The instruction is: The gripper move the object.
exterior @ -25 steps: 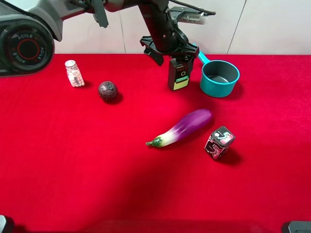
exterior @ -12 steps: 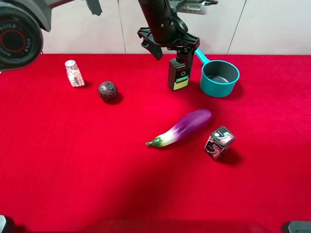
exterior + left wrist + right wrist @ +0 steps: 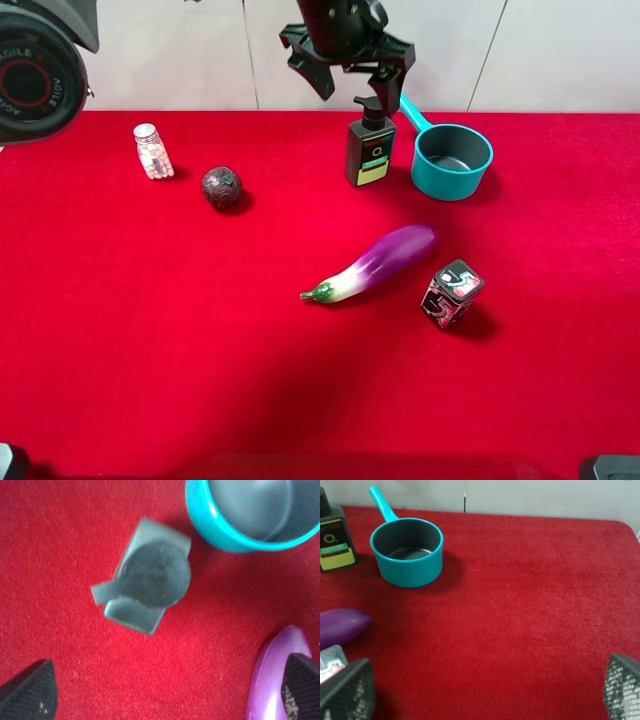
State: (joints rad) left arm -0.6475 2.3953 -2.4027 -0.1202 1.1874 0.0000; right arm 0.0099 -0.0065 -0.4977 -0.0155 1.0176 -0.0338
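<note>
The dark grey pump bottle (image 3: 369, 152) with its yellow-green label stands upright on the red cloth, just left of the teal saucepan (image 3: 453, 160). My left gripper (image 3: 354, 82) hangs open directly above the pump head, apart from it. In the left wrist view the bottle (image 3: 147, 577) is seen from above, between and beyond my open fingertips (image 3: 27, 695). My right gripper (image 3: 484, 690) is open and empty over bare cloth; the bottle (image 3: 335, 540) and the saucepan (image 3: 407, 550) lie far from it.
A purple eggplant (image 3: 375, 262) and a dark patterned cube (image 3: 452, 293) lie in the middle right. A small clear pill bottle (image 3: 153, 151) and a dark ball (image 3: 221, 187) stand at the back left. The white wall runs behind the table.
My left gripper has risen straight up from around the bottle's pump head and now hangs clear above it. The bottle has stayed in place beside the saucepan.
</note>
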